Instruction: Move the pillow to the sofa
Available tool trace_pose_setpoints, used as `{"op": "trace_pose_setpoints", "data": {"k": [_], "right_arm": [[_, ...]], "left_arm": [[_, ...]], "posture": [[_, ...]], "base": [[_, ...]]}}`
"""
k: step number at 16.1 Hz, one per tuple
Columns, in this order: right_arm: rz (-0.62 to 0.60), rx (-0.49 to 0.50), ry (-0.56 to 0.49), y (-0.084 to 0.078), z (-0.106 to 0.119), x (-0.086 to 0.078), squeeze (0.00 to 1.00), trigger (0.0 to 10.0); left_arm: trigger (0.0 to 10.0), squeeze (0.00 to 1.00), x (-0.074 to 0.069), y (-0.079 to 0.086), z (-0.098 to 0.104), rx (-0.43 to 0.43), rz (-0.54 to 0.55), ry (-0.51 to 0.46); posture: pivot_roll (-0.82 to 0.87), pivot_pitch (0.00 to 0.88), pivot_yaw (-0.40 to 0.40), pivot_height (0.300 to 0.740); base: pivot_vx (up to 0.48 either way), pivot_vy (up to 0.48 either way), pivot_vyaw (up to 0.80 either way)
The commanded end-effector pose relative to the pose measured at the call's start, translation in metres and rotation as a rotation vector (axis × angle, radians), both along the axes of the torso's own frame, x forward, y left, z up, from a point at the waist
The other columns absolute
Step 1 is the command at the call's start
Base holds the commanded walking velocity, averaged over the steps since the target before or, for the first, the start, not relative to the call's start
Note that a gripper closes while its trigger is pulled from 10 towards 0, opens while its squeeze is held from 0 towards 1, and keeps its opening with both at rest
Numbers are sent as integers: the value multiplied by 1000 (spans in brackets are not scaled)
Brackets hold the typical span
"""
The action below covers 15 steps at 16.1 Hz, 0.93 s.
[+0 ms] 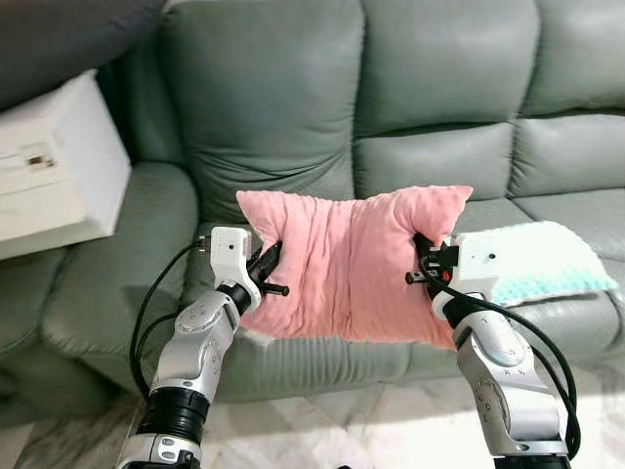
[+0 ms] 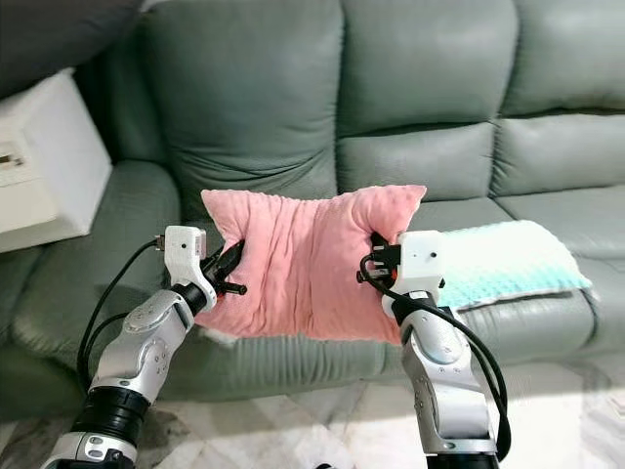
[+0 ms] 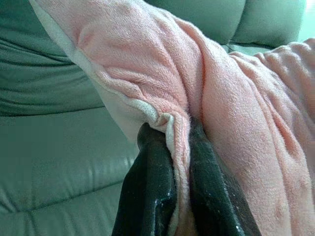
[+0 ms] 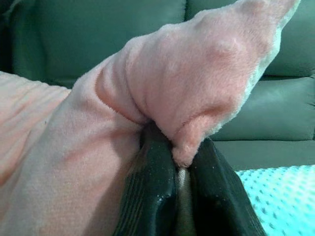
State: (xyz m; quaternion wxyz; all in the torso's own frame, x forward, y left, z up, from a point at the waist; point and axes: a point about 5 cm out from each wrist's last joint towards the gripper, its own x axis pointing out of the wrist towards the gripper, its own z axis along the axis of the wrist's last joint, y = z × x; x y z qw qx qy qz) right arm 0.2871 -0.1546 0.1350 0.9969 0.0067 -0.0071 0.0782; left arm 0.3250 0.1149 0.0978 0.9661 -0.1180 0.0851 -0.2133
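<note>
Both silver arms reach up from the near edge, and between them hangs the pink pillow [image 1: 352, 264], held clear above the front of the grey-green sofa [image 1: 283, 98] seat. On the left, the left gripper [image 1: 266, 266] is clenched on the pillow's left edge, a fold of fabric pinched between its fingers [image 3: 147, 196]; on the right, the right gripper [image 1: 423, 264] grips the opposite edge likewise. I'd judge this two-sided hold keeps the soft cushion spread and level for lowering beside the mint blanket [image 1: 547, 259] at far right.
</note>
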Motion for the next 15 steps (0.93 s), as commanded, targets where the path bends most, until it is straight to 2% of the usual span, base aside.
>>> {"op": "trace_pose_setpoints", "data": {"k": [1, 3, 11, 15], "right_arm": [[19, 9, -35, 4, 8, 1, 0, 10000], [20, 9, -35, 4, 8, 1, 0, 10000], [30, 7, -34, 5, 7, 0, 0, 10000], [41, 10, -33, 6, 6, 0, 0, 10000]], "left_arm": [[10000, 0, 0, -2, 5, -10, -30, -24], [10000, 0, 0, -3, 6, -11, -37, -23], [10000, 0, 0, -3, 6, -8, -45, -19], [10000, 0, 1, -1, 6, 11, -25, -23]], "posture": [[-190, 0, 42, 740], [-190, 0, 42, 740], [-188, 0, 43, 740], [-183, 0, 43, 740]], "base": [[285, 0, -738], [384, 0, -456], [407, 0, 0], [64, 0, 0]]}}
